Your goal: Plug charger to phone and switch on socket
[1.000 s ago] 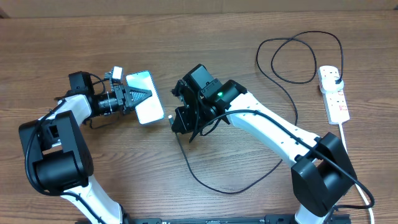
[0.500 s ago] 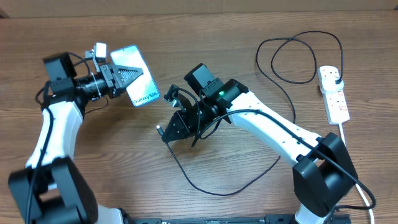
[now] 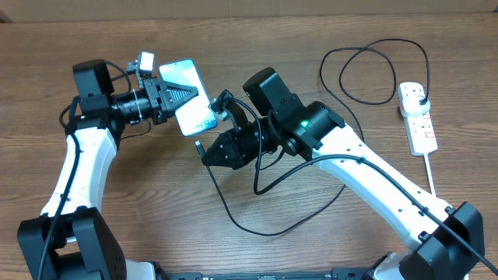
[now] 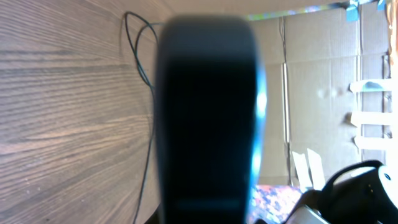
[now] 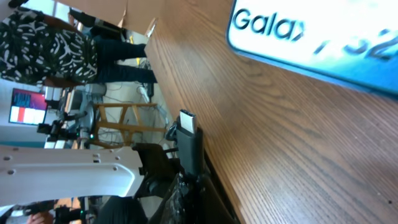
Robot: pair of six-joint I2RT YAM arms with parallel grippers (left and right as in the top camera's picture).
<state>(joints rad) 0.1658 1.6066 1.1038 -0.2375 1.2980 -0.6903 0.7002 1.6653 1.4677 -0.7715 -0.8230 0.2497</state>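
Note:
My left gripper (image 3: pixel 177 96) is shut on the phone (image 3: pixel 189 97) and holds it lifted above the table, its light blue screen facing up. In the left wrist view the phone (image 4: pixel 208 112) is a dark blurred slab filling the middle. My right gripper (image 3: pixel 212 149) is shut on the connector tip (image 3: pixel 200 145) of the charger, a thin black cable (image 3: pixel 257 222), just below and to the right of the phone's lower end. The right wrist view shows the tip (image 5: pixel 187 127) and the phone's "Galaxy" screen (image 5: pixel 323 37). The white socket (image 3: pixel 418 119) lies at the far right.
The black cable loops across the table's middle and up (image 3: pixel 366 74) to the socket, where a white plug (image 3: pixel 417 95) sits in the top outlet. The socket's thick white cord (image 3: pixel 442 187) runs down the right edge. Cardboard boxes (image 4: pixel 323 93) stand beyond the table.
The left gripper has raised the lifted phone higher. The right arm has raised and turned its wrist and holds the connector tip just below the phone's end.

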